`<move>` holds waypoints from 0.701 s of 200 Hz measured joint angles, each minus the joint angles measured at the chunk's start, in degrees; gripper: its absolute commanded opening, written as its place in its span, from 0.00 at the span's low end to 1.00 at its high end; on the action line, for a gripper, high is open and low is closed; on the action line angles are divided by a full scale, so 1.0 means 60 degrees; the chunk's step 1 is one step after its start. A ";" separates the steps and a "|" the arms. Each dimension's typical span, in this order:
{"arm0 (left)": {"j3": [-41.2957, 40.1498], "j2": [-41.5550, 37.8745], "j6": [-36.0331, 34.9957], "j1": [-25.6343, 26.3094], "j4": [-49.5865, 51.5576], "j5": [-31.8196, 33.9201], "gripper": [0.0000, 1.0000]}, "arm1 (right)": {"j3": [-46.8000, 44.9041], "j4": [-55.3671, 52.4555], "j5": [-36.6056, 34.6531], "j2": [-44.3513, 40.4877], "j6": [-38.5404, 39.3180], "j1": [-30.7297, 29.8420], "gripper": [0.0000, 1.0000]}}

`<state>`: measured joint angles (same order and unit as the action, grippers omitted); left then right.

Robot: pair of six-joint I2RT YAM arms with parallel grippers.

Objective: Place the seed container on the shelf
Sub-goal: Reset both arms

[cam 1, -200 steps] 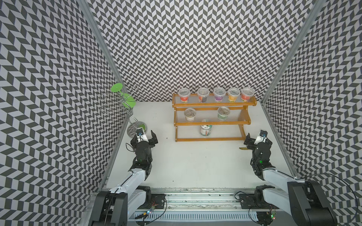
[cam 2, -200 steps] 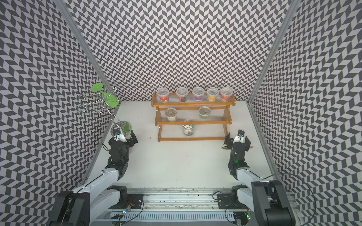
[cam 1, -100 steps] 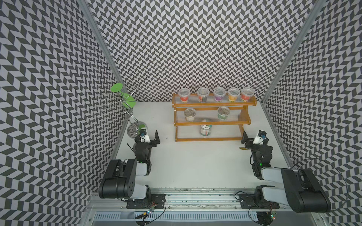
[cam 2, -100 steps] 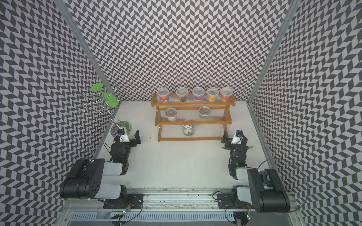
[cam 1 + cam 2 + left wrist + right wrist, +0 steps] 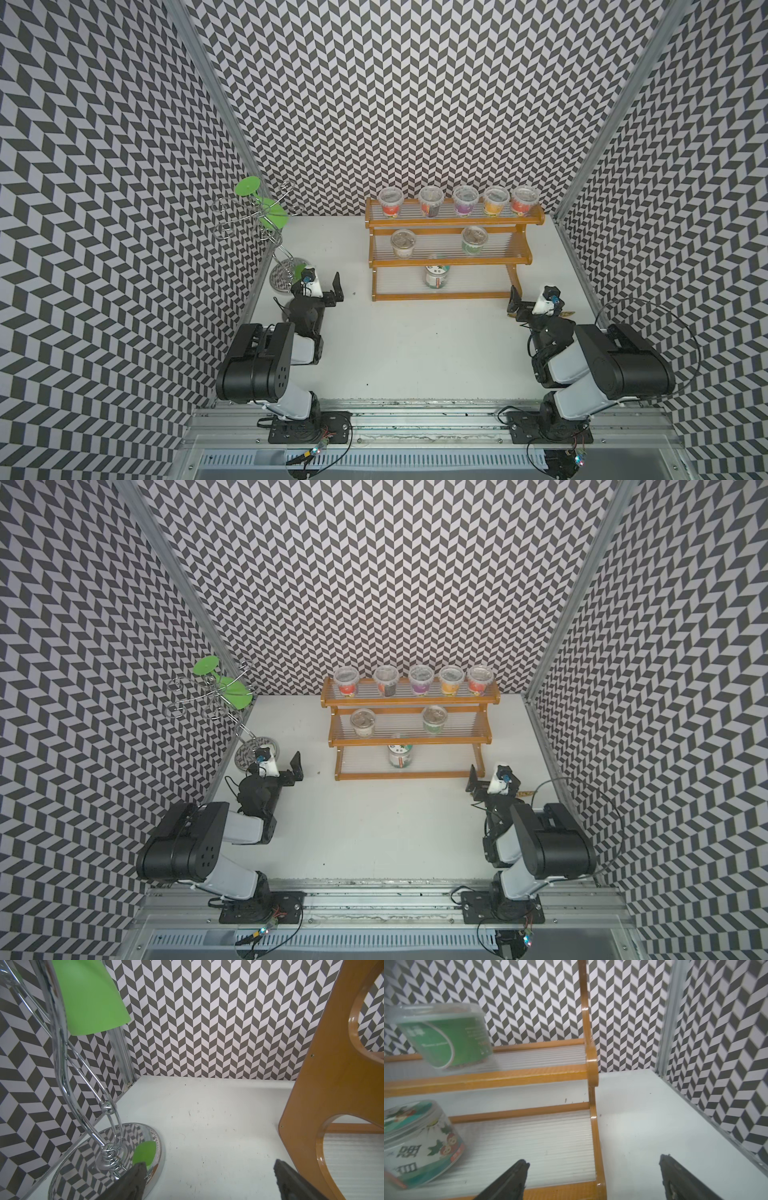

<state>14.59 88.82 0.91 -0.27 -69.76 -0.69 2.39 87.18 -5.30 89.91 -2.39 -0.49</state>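
Seemingly seed container [image 5: 437,277] is standing upright on shelf [image 5: 478,262] bottom tier, lying nearer right gripper [image 5: 593,1161] than left gripper [image 5: 208,1165]; both are gaping released, grasping nothing.

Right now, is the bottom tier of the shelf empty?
No, a jar with a teal label stands on the bottom tier of the shelf.

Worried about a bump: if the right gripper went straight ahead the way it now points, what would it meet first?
Probably the end frame of the shelf, dead ahead of the right gripper; depth is hard to judge.
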 measured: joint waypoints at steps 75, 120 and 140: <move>0.0004 0.0000 -0.0004 0.0044 0.0011 0.0102 1.00 | 0.1570 -0.1300 0.0280 -0.0018 0.0157 -0.0025 1.00; 0.0004 0.0000 -0.0004 0.0044 0.0015 0.0146 1.00 | 0.1570 -0.1636 0.0393 -0.0018 0.0226 -0.0033 1.00; 0.0015 0.0000 -0.0004 0.0044 0.0033 0.0149 0.99 | 0.1570 -0.1698 0.0397 -0.0018 0.0229 -0.0033 1.00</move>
<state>14.68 88.82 0.89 -0.01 -69.56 0.21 11.81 76.99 -2.92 89.80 -1.02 -0.69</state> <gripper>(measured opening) 0.992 0.993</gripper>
